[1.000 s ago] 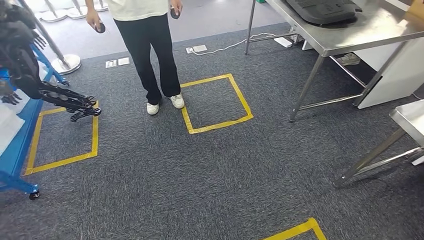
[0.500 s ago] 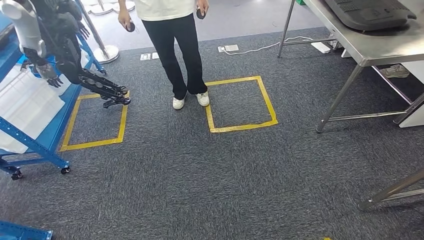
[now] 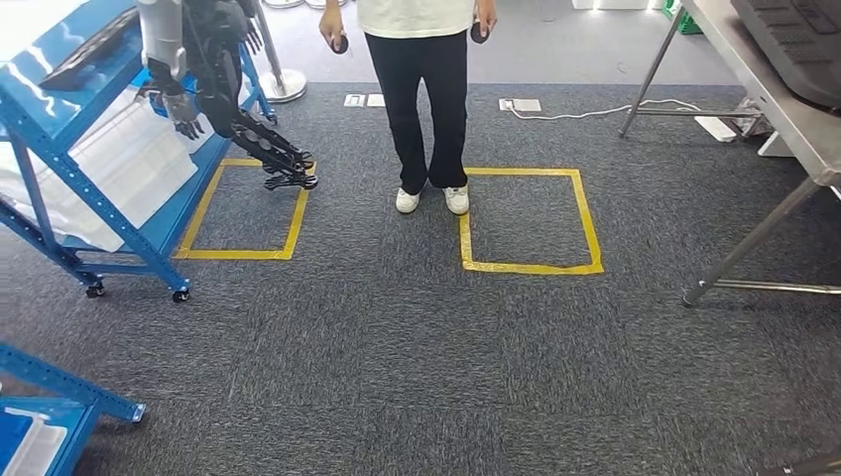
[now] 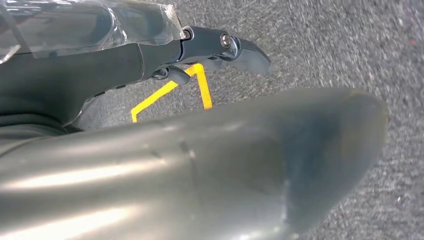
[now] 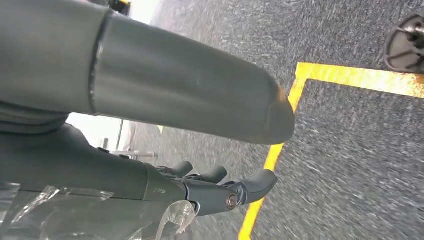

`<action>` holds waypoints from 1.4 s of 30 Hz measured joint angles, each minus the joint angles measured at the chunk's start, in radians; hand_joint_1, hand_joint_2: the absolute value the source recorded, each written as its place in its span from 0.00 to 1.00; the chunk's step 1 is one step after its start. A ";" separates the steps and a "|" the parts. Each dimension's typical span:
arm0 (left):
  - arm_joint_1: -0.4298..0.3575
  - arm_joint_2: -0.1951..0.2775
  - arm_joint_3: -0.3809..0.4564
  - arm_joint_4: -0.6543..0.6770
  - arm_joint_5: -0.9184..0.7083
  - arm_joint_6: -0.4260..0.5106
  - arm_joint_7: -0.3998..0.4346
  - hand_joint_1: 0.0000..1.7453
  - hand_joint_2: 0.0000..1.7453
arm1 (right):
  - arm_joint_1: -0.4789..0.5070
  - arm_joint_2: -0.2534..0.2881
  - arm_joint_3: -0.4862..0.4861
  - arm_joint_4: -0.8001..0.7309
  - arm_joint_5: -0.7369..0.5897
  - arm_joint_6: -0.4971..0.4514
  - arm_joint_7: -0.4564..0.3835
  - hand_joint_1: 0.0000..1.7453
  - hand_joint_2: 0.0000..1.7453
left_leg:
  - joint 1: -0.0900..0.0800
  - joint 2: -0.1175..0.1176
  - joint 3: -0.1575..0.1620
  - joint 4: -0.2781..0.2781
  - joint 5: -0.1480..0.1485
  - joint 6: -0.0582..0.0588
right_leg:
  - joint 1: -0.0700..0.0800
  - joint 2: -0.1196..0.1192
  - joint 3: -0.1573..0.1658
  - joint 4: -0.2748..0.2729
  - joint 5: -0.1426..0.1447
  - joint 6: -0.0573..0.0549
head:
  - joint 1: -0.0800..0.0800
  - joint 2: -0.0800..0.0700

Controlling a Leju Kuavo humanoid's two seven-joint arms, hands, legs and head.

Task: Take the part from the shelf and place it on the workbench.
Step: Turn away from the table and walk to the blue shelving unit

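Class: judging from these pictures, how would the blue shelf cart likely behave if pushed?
The blue shelf cart would probably roll easily: small castors show under its legs. The carpet may drag them somewhat. Its tall open frame looks somewhat tippy if pushed high.

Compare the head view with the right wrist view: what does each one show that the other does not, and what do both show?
The head view adds a standing person, the blue shelf and the metal workbench. The right wrist view adds the right hand from close behind, holding nothing, fingers apart. Both show grey carpet with yellow tape marked on it.
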 joint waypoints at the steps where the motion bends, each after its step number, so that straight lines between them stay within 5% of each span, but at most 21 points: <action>1: 0.001 0.000 0.000 -0.001 -0.002 0.000 0.000 0.00 0.00 | 0.001 -0.001 0.002 0.000 -0.001 -0.001 -0.001 0.00 0.00 | 0.002 -0.014 0.001 0.003 -0.002 -0.004 | -0.005 0.013 0.029 -0.070 0.042 0.004 | 0.000 0.000; 3: 0.000 0.001 0.001 -0.005 -0.002 0.001 -0.003 0.00 0.00 | 0.004 -0.002 0.007 0.000 -0.005 -0.002 -0.002 0.00 0.00 | 0.003 -0.038 -0.003 0.016 -0.009 -0.017 | -0.015 0.053 0.080 -0.192 0.096 0.009 | 0.000 0.000; 5: -0.001 0.002 0.002 -0.008 -0.002 0.002 -0.005 0.00 0.00 | 0.006 -0.002 0.009 0.000 -0.008 -0.002 -0.003 0.00 0.00 | 0.002 -0.050 -0.010 0.026 -0.015 -0.026 | -0.017 0.075 0.091 -0.225 0.103 0.003 | 0.000 0.000; 11: 0.002 0.001 0.002 -0.011 -0.003 0.007 -0.008 0.00 0.00 | -0.002 -0.002 0.012 0.000 -0.010 -0.003 -0.005 0.00 0.00 | 0.006 -0.048 -0.017 0.028 -0.016 -0.036 | -0.010 0.053 0.092 -0.225 0.104 -0.016 | -0.001 0.000; 15: 0.002 0.000 0.004 -0.015 -0.006 0.015 -0.008 0.00 0.00 | 0.002 -0.004 0.016 0.000 -0.014 -0.003 -0.007 0.00 0.00 | 0.009 0.042 -0.166 0.329 -0.151 -0.052 | 0.005 -0.027 0.094 -0.228 0.102 -0.047 | -0.002 0.000; 16: 0.003 0.000 0.004 -0.015 -0.006 0.015 -0.008 0.00 0.00 | 0.001 -0.004 0.017 0.000 -0.014 -0.003 -0.007 0.00 0.00 | 0.008 0.043 -0.170 0.338 -0.145 -0.049 | 0.008 -0.038 0.095 -0.228 0.100 -0.048 | -0.002 0.000; 18: 0.005 0.000 0.004 -0.015 -0.006 0.016 -0.008 0.00 0.00 | 0.000 -0.003 0.019 0.000 -0.014 -0.003 -0.007 0.00 0.00 | 0.002 0.057 -0.116 0.233 -0.088 -0.037 | 0.010 -0.060 0.101 -0.228 0.096 -0.049 | -0.002 0.000; 20: 0.001 0.000 0.004 -0.015 -0.007 0.016 -0.008 0.00 0.00 | -0.001 -0.003 0.021 0.000 -0.014 -0.003 -0.008 0.00 0.00 | -0.013 0.098 -0.044 0.087 -0.036 -0.020 | 0.012 -0.080 0.109 -0.229 0.090 -0.045 | -0.002 0.000; 22: -0.002 0.001 0.004 -0.016 -0.010 0.016 -0.008 0.00 0.00 | -0.002 -0.003 0.023 0.000 -0.014 -0.003 -0.009 0.00 0.00 | -0.025 0.117 -0.021 0.032 -0.024 -0.008 | 0.012 -0.097 0.116 -0.231 0.084 -0.037 | -0.001 0.000; 24: 0.001 0.001 0.004 -0.018 -0.015 0.017 -0.005 0.00 0.00 | -0.007 -0.002 0.023 0.000 -0.014 -0.003 -0.009 0.00 0.00 | -0.024 0.098 -0.017 0.023 -0.019 -0.002 | 0.010 -0.108 0.122 -0.234 0.080 -0.027 | -0.001 0.000; 26: 0.003 0.001 0.004 -0.019 -0.021 0.019 -0.001 0.00 0.00 | -0.010 -0.002 0.024 0.000 -0.014 -0.003 -0.008 0.00 0.00 | -0.017 0.076 -0.005 0.006 -0.008 0.003 | 0.009 -0.075 0.114 -0.204 0.058 -0.018 | -0.001 0.000; 28: 0.000 0.000 0.004 -0.020 -0.024 0.018 0.004 0.00 0.00 | -0.005 -0.003 0.024 0.000 -0.014 -0.002 -0.005 0.00 0.00 | -0.011 0.054 0.001 -0.001 -0.002 0.006 | 0.007 -0.021 0.062 -0.095 0.002 -0.010 | 0.001 0.000; 30: -0.001 0.000 0.004 -0.020 -0.025 0.018 0.007 0.00 0.00 | -0.001 -0.003 0.025 0.000 -0.014 -0.002 -0.002 0.00 0.00 | -0.010 0.031 0.002 -0.001 -0.002 0.008 | 0.004 -0.004 -0.008 0.031 -0.043 -0.005 | 0.001 0.000; 31: 0.000 0.000 0.004 -0.020 -0.027 0.018 0.008 0.00 0.00 | -0.001 -0.004 0.025 0.000 -0.014 -0.001 -0.001 0.00 0.00 | -0.008 0.018 0.003 0.000 -0.003 0.007 | 0.002 -0.003 -0.026 0.055 -0.038 -0.001 | 0.001 0.000; 33: 0.002 -0.001 0.004 -0.020 -0.031 0.017 0.009 0.00 0.00 | 0.000 -0.005 0.025 0.000 -0.014 -0.001 0.000 0.00 0.00 | -0.003 -0.010 0.007 0.003 -0.007 0.001 | -0.005 0.004 -0.005 -0.017 0.026 0.007 | 0.001 0.000; 35: 0.002 -0.001 0.004 -0.021 -0.037 0.016 0.010 0.00 0.00 | 0.003 -0.006 0.026 0.000 -0.012 0.000 0.001 0.00 0.00 | 0.003 -0.038 0.005 0.016 -0.017 -0.013 | -0.017 0.048 0.051 -0.154 0.094 0.015 | 0.001 0.000; 37: 0.001 -0.001 0.004 -0.022 -0.041 0.015 0.010 0.00 0.00 | 0.004 -0.006 0.027 0.001 -0.012 0.001 0.002 0.00 0.00 | 0.003 -0.058 -0.003 0.026 -0.025 -0.028 | -0.020 0.077 0.076 -0.215 0.112 0.008 | 0.001 0.000; 40: 0.005 -0.001 0.004 -0.022 -0.050 0.016 0.015 0.00 0.00 | -0.004 -0.006 0.029 0.001 -0.011 0.002 0.003 0.00 0.00 | 0.009 -0.066 -0.010 0.033 -0.028 -0.041 | -0.013 0.047 0.078 -0.217 0.112 -0.018 | 0.000 0.000; 42: 0.005 -0.002 0.004 -0.022 -0.058 0.016 0.019 0.00 0.00 | -0.004 -0.007 0.031 0.001 -0.011 0.002 0.005 0.00 0.00 | 0.010 -0.019 -0.042 0.101 -0.064 -0.047 | -0.011 0.022 0.081 -0.219 0.113 -0.030 | 0.000 0.000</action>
